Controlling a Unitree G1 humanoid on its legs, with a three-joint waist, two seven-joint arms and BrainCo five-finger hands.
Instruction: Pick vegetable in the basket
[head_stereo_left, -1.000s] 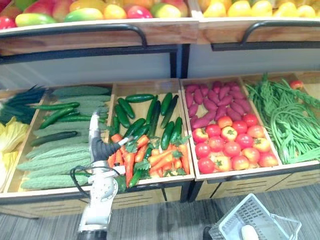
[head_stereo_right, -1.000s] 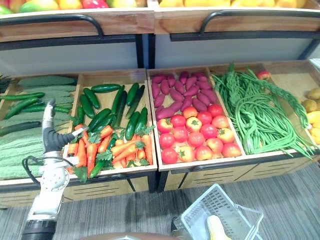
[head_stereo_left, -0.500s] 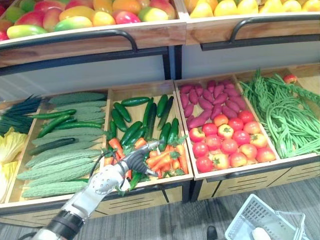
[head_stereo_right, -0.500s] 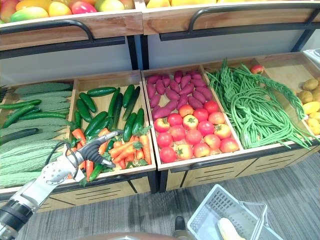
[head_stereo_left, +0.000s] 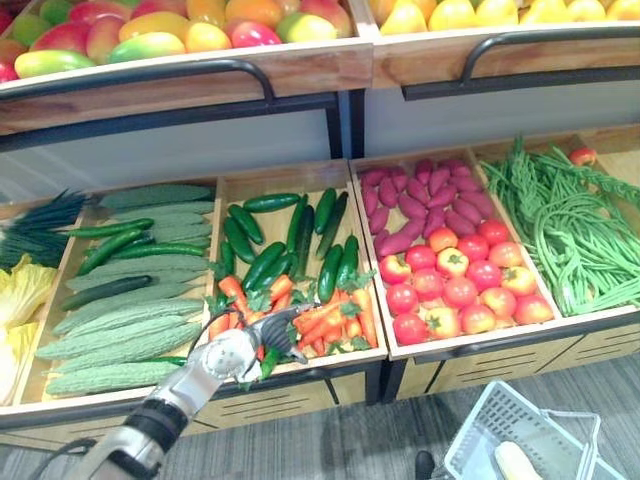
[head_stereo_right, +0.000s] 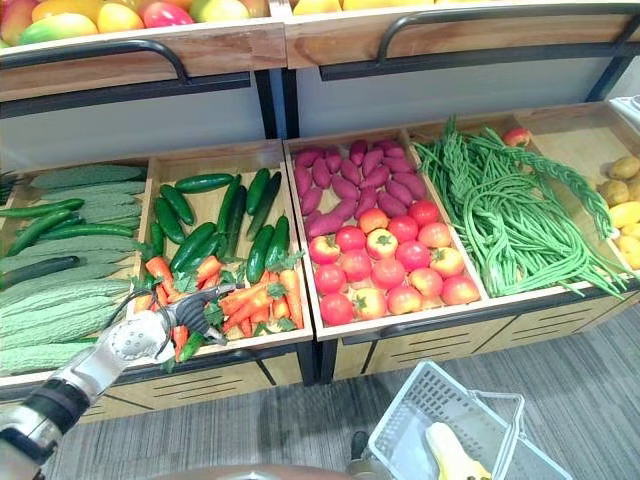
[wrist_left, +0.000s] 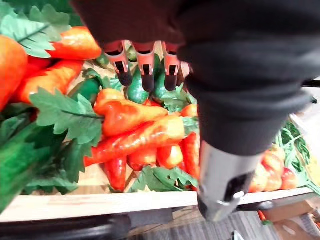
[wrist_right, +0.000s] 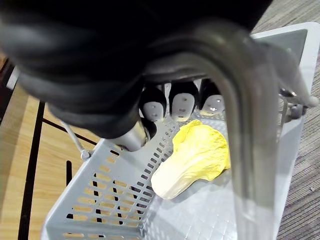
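crate | holds the carrots, tangled with leaves; you may drag out two | basket | low and right of the carrots, your right hand curled round its handle, cabbage inside; a tilt could spill it | left hand | just over the carrots, fingers loose, holding nothing; a shallow grip may slip

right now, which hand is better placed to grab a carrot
Left. The left hand hovers directly over the carrots, fingers relaxed and holding nothing. The right hand is curled round the basket handle, carrying the basket with a yellow cabbage inside.
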